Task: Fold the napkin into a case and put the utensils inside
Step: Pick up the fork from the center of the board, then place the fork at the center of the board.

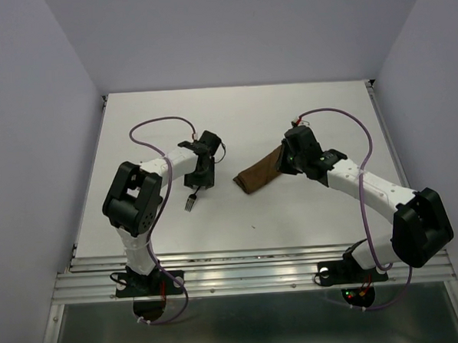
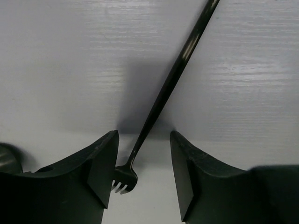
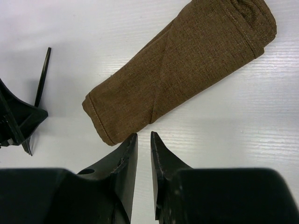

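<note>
The napkin is folded into a narrow brown case (image 1: 261, 172) that lies slanted mid-table; it also shows in the right wrist view (image 3: 180, 70). A black fork (image 1: 191, 201) lies on the table, tines toward me. My left gripper (image 1: 198, 181) is open and straddles the fork's neck (image 2: 159, 105); the fork head (image 2: 124, 179) sits close to the left finger (image 2: 100, 172), and I cannot tell whether they touch. My right gripper (image 1: 289, 162) is at the case's far right end, with its jaws (image 3: 144, 135) almost together and empty, just off the cloth's edge. The other utensil shows in part at the left edge of the left wrist view.
The white table (image 1: 308, 213) has grey walls on three sides and a metal rail (image 1: 250, 274) along the near edge. The left gripper's finger (image 3: 18, 121) and the fork handle (image 3: 43, 77) show at the left of the right wrist view.
</note>
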Robot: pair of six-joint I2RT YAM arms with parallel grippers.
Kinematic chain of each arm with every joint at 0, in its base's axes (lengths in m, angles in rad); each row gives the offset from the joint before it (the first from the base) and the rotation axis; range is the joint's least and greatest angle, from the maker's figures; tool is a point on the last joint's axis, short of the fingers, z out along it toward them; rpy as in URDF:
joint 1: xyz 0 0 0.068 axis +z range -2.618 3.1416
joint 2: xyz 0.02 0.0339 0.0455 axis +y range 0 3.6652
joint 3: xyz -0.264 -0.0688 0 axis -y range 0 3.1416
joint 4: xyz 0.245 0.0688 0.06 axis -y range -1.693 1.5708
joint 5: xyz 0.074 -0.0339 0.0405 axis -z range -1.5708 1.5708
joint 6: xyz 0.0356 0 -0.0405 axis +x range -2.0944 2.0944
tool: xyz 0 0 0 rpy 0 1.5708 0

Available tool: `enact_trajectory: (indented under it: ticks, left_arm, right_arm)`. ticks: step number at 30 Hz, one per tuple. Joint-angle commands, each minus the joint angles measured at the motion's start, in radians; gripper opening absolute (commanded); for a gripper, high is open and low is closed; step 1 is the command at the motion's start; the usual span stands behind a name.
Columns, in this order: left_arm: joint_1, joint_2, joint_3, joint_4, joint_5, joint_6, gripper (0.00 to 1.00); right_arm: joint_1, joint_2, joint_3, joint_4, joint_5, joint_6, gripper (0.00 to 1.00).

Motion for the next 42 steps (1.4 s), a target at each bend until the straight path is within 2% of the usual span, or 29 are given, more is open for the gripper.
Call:
enact_trajectory:
  ticks: [1, 3, 4, 5, 6, 7, 8, 11, 18, 20, 23, 24, 27, 28, 31, 33, 35, 37, 42]
  left_arm:
    - [0.025, 0.003, -0.007, 0.081, 0.127, 0.046, 0.56]
    - [0.028, 0.017, -0.004, 0.086, 0.160, 0.051, 0.48]
    - [0.031, 0.031, 0.000, 0.086, 0.171, 0.055, 0.34]
    - [0.033, 0.037, 0.002, 0.090, 0.183, 0.057, 0.26]
    - [0.031, 0.042, 0.002, 0.094, 0.208, 0.061, 0.12]
    - [0.033, 0.048, 0.006, 0.095, 0.222, 0.066, 0.04]
    - [0.033, 0.048, 0.011, 0.095, 0.231, 0.068, 0.00]
    - [0.036, 0.019, 0.031, 0.104, 0.297, 0.081, 0.00]
    - [0.094, -0.135, 0.043, 0.195, 0.614, 0.100, 0.00]
    - [0.129, -0.155, 0.040, 0.210, 0.750, 0.100, 0.00]
    - [0.192, -0.168, -0.003, 0.247, 0.866, 0.086, 0.00]
    - [0.214, -0.170, -0.050, 0.296, 0.963, 0.062, 0.00]
    - [0.327, -0.175, -0.134, 0.418, 1.138, 0.011, 0.00]
    - [0.390, -0.167, -0.183, 0.442, 1.162, -0.023, 0.13]
    - [0.467, -0.152, -0.220, 0.425, 1.092, -0.028, 0.74]
    - [0.502, -0.203, -0.225, 0.414, 1.002, -0.024, 0.88]
    - [0.495, -0.246, -0.198, 0.364, 0.830, -0.006, 0.86]
    - [0.493, -0.302, -0.179, 0.339, 0.756, 0.008, 0.83]
    - [0.462, -0.313, -0.113, 0.212, 0.532, 0.078, 0.76]
  right_arm:
    - [-0.001, -0.020, 0.006, 0.009, 0.008, 0.009, 0.23]
    - [-0.001, -0.022, 0.007, 0.009, 0.008, 0.010, 0.23]
    - [-0.001, -0.022, 0.007, 0.009, 0.008, 0.010, 0.23]
    - [-0.001, -0.023, 0.010, 0.009, 0.009, 0.010, 0.24]
    - [-0.001, -0.023, 0.010, 0.009, 0.009, 0.010, 0.23]
    - [-0.001, -0.023, 0.012, 0.009, 0.009, 0.010, 0.23]
    - [-0.001, -0.023, 0.012, 0.009, 0.009, 0.010, 0.23]
    - [-0.001, -0.028, 0.010, 0.007, 0.011, 0.010, 0.23]
    - [-0.001, -0.032, 0.009, 0.003, 0.020, 0.008, 0.24]
    - [-0.001, -0.028, 0.009, 0.004, 0.021, 0.009, 0.24]
    - [-0.001, -0.022, 0.009, 0.004, 0.020, 0.008, 0.24]
    - [-0.001, -0.020, 0.009, 0.004, 0.018, 0.009, 0.24]
    - [-0.001, -0.022, 0.003, 0.003, 0.020, 0.009, 0.24]
    - [-0.001, -0.023, 0.000, 0.003, 0.021, 0.007, 0.24]
    - [-0.001, -0.025, -0.007, 0.003, 0.024, 0.007, 0.24]
    - [-0.001, -0.028, -0.007, 0.003, 0.026, 0.007, 0.24]
    - [-0.001, -0.028, -0.008, 0.003, 0.026, 0.007, 0.24]
    - [-0.001, -0.023, -0.005, 0.003, 0.023, 0.008, 0.24]
    - [-0.001, 0.001, 0.012, 0.003, 0.012, 0.012, 0.24]
